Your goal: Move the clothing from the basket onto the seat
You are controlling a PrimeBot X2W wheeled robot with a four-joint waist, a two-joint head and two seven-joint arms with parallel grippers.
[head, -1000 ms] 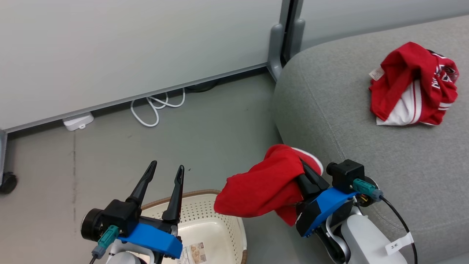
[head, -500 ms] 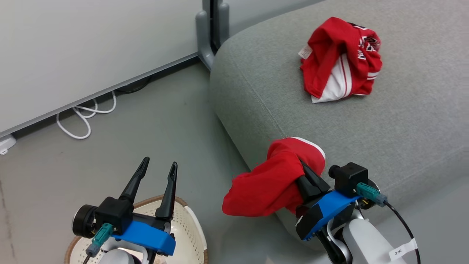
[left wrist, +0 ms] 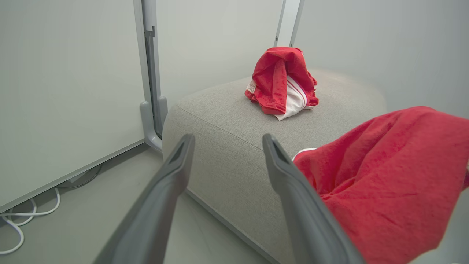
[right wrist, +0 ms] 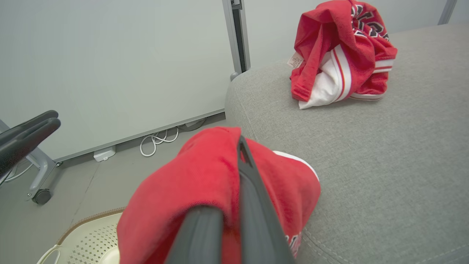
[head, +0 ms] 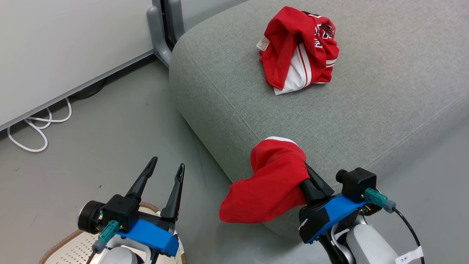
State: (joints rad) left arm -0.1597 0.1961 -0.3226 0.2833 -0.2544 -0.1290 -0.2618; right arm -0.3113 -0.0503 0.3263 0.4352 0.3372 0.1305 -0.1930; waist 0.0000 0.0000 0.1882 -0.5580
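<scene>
A crumpled red jersey with white panels (head: 298, 49) lies on the grey seat (head: 366, 110), toward its back. My right gripper (head: 306, 172) is shut on the plain red garment (head: 271, 183), which hangs over the seat's near corner in the air. The same garment drapes over the shut fingers in the right wrist view (right wrist: 190, 194). At lower left my left gripper (head: 166, 167) is open and empty above the cream basket (head: 62, 249). The left wrist view has the jersey (left wrist: 282, 84) ahead between its fingers and the held garment (left wrist: 384, 172) to the right.
A pale partition wall (head: 55, 55) with a grey post foot (head: 157, 33) stands behind the seat's left corner. A white cable (head: 33, 128) loops on the grey floor along the wall. A caster wheel (right wrist: 42, 196) sits on the floor at the left.
The head camera has swung, so the seat fills more of the picture and the basket has slid to the lower left. The right gripper still holds the red garment, now at the seat's near corner.
</scene>
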